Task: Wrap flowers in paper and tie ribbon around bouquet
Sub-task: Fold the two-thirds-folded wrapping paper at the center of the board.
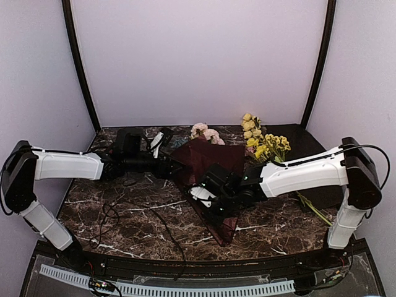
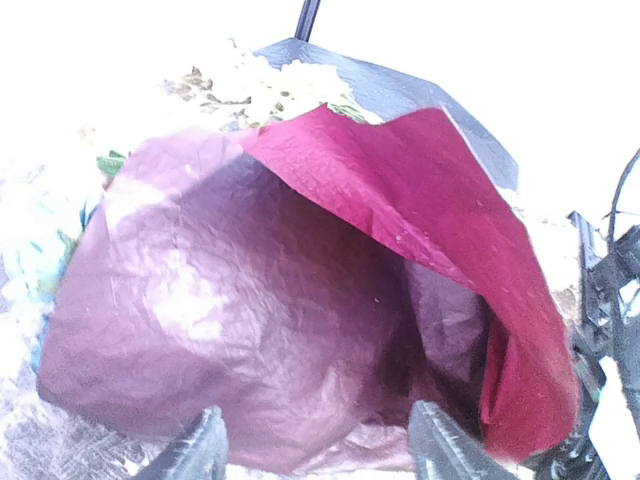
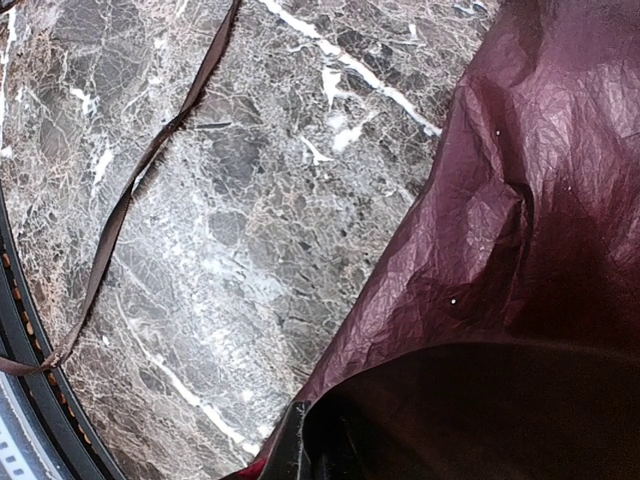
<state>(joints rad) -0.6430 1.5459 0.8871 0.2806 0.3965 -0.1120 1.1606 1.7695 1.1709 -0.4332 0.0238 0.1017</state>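
My right pincer is clenched, apparently on the paper, above the counter; my left pincer stands spread before that sheet.

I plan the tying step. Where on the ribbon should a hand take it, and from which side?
Probably the ribbon, at its straight stretch on the table, clear of the paper. Come from straight above, closing across the strand: it lies flat and thin.
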